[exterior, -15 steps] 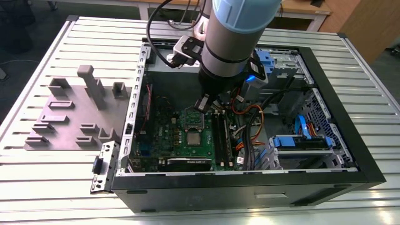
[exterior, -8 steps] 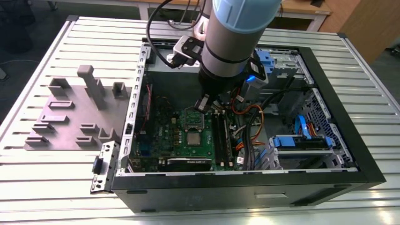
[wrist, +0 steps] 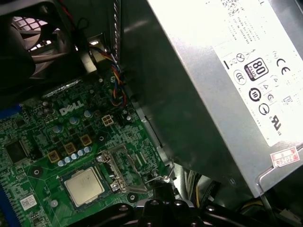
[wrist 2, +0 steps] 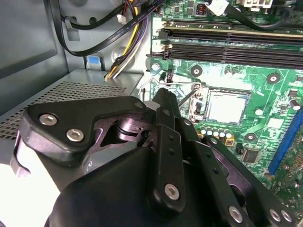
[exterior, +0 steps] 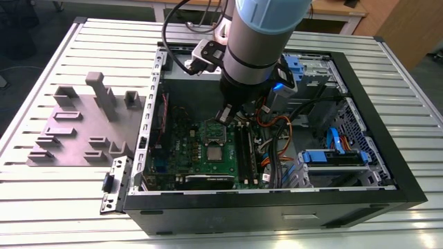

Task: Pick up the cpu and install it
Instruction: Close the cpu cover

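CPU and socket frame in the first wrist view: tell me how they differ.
The small square silver-grey cpu is a solid plate lying flat in its socket; the shiny metal socket frame is hollow-centred and swung open beside it. Both are metal, on the green motherboard.

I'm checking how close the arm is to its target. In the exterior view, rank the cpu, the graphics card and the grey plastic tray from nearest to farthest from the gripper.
1. cpu, on the motherboard just below the gripper.
2. graphics card, at the case's near edge.
3. grey plastic tray, outside the case, at the exterior view's left.
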